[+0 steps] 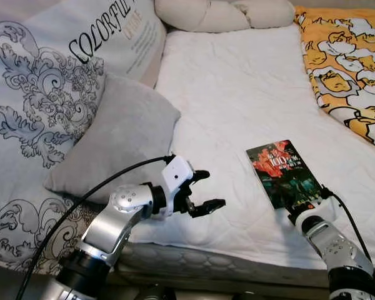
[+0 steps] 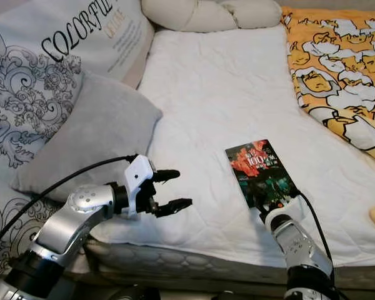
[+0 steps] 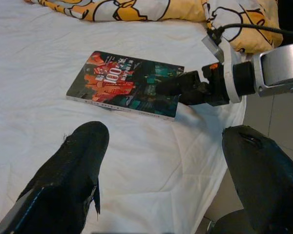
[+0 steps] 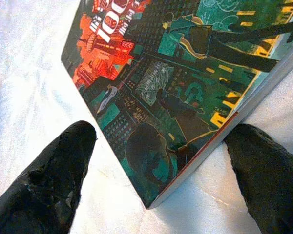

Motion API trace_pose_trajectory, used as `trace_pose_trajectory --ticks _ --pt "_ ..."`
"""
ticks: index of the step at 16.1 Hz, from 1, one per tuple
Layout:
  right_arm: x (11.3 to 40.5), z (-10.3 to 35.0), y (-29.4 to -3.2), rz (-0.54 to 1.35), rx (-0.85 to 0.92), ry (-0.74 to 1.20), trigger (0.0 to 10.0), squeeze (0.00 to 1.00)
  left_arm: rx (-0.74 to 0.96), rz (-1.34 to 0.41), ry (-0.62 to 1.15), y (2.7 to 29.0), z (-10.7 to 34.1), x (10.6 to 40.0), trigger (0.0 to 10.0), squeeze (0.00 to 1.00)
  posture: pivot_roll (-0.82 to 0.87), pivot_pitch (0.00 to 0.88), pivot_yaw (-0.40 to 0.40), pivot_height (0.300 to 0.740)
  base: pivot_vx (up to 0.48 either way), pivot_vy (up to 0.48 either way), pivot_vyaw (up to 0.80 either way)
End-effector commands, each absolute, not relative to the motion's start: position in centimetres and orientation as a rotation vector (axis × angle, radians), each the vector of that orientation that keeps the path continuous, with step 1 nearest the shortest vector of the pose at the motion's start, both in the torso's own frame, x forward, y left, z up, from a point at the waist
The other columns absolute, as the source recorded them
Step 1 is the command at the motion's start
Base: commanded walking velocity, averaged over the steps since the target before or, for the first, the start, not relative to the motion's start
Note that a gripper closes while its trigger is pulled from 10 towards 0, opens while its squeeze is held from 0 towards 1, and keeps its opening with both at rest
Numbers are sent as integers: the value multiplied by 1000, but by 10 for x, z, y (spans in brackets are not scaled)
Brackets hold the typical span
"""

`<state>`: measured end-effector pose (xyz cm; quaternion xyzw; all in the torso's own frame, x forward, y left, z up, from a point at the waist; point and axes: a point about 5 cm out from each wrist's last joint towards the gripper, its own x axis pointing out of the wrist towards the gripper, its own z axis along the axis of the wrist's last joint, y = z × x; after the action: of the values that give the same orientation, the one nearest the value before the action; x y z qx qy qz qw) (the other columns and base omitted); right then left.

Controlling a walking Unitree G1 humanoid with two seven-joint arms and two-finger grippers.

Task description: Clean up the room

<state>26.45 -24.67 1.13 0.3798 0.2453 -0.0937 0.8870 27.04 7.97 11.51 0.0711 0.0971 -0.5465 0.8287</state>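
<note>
From the head views, a book (image 1: 282,173) lies flat on the white bed (image 1: 237,94) near its front edge, the right gripper (image 1: 302,203) at its near corner and the left gripper (image 1: 203,190) hovering open beside a grey pillow (image 1: 115,144). The left wrist view has the right gripper's fingers (image 3: 178,87) touching the book's end. In the right wrist view its fingers are spread either side of the corner, not yet clamped, so I judge tidying barely begun.
</note>
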Motion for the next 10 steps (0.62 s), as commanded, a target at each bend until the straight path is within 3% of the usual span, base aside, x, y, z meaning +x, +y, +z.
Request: trace_pose_trajectory --ticks 1,7,10 --pt "267 12 -244 -178 831 486 10000 0 168 -1151 198 81 117 273 10000 0 -76 58 75 740 0 0 0" --pt "251 -15 -242 -307 1114 517 10000 0 181 -1164 204 83 117 271 10000 0 -55 96 89 740 0 0 0" --pt "251 -18 -240 -327 1211 428 10000 0 195 -1168 203 87 120 271 10000 0 -31 119 106 740 0 0 0"
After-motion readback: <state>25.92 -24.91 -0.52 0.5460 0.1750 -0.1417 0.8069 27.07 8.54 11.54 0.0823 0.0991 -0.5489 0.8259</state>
